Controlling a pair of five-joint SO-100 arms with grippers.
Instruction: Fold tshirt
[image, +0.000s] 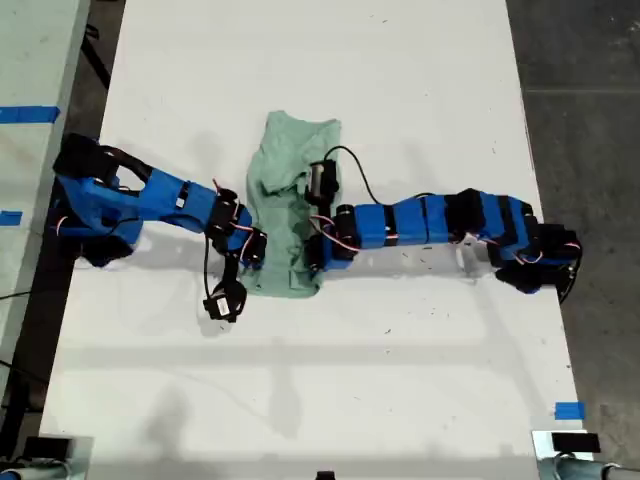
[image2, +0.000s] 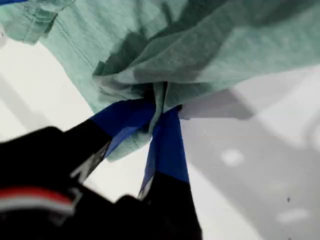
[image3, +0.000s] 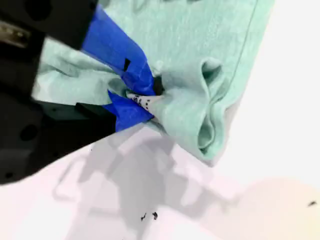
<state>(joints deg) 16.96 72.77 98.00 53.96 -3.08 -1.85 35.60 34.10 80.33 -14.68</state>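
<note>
Pinched between the blue jaws of my first gripper (image2: 159, 117) was a gathered fold of the tshirt (image2: 200, 45), with the pale mint-green cloth bunched into creases right at the tips and spread out beyond them, a stitched hem visible along one edge. Cloth of the same garment was likewise clamped by my second gripper (image3: 145, 97), its blue jaws pressed together on a rumpled edge of the tshirt (image3: 200, 55), where a small white label with dark print was caught at the tips.

In the exterior view, the tshirt (image: 290, 200) was seen lying crumpled and partly doubled over near the middle of the white surface (image: 400, 60), running lengthwise from upper to lower in that view. Two blue and black arms were seen reaching in to it, one from the exterior view's left and one from the exterior view's right, each meeting the lower part of the cloth. Which arm carried which gripper could not be told from the wrist views. Blue tape marks were seen at the exterior view's edges.
</note>
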